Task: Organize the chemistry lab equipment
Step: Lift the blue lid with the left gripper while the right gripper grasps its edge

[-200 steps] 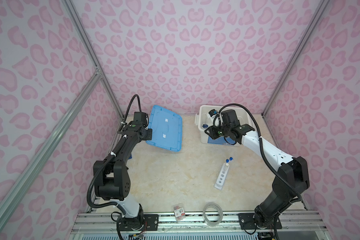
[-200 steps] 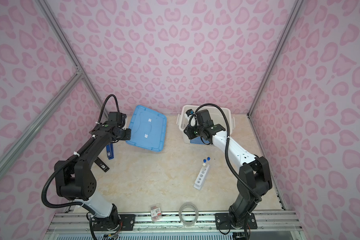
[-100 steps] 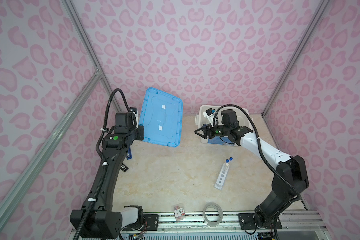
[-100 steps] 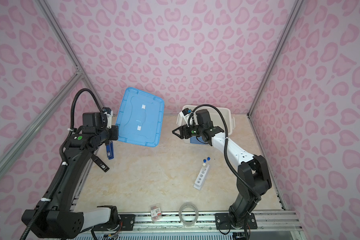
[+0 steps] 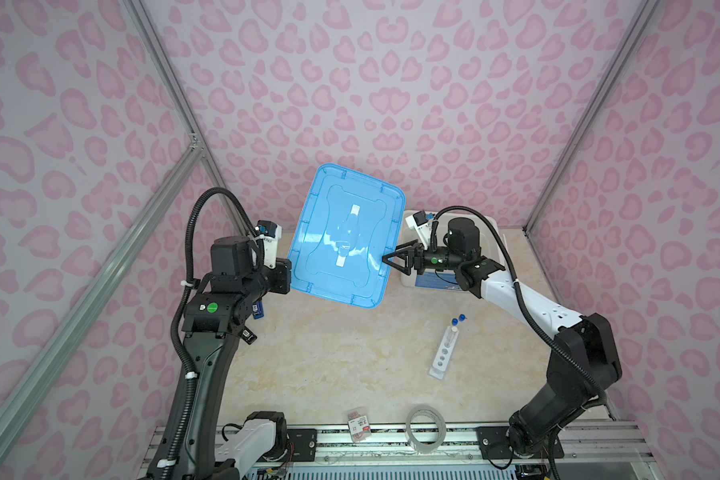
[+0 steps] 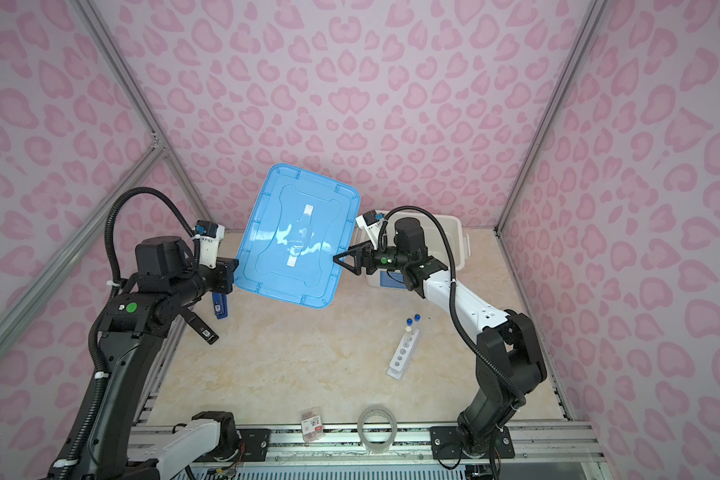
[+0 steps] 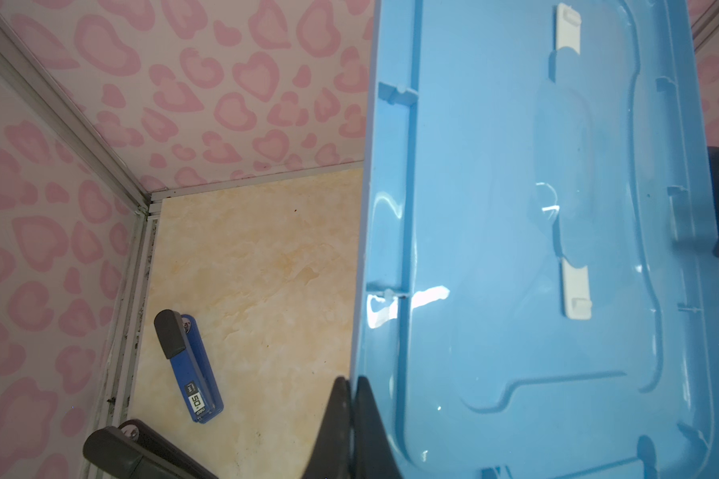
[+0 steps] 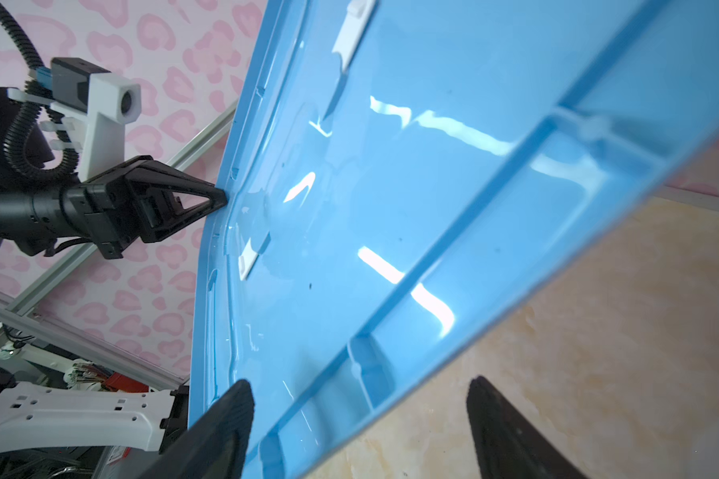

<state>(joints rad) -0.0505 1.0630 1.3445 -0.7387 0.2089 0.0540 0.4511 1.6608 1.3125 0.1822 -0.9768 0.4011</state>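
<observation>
A white six-hole rack lies on the table right of centre, with blue-capped test tubes at its far end. My left gripper is shut on the left rim of a blue bin lid, which it holds tilted in the air. My right gripper is open, one jaw on each side of the lid's right rim. The other lab equipment is hidden or out of view.
A white bin stands at the back right behind my right arm. A blue stapler and a black object lie at the left wall. A tape roll and a small packet sit at the front edge.
My left arm has lifted the lid off the table and carried it right. My right gripper has opened and come out from the bin to the lid's right rim.
</observation>
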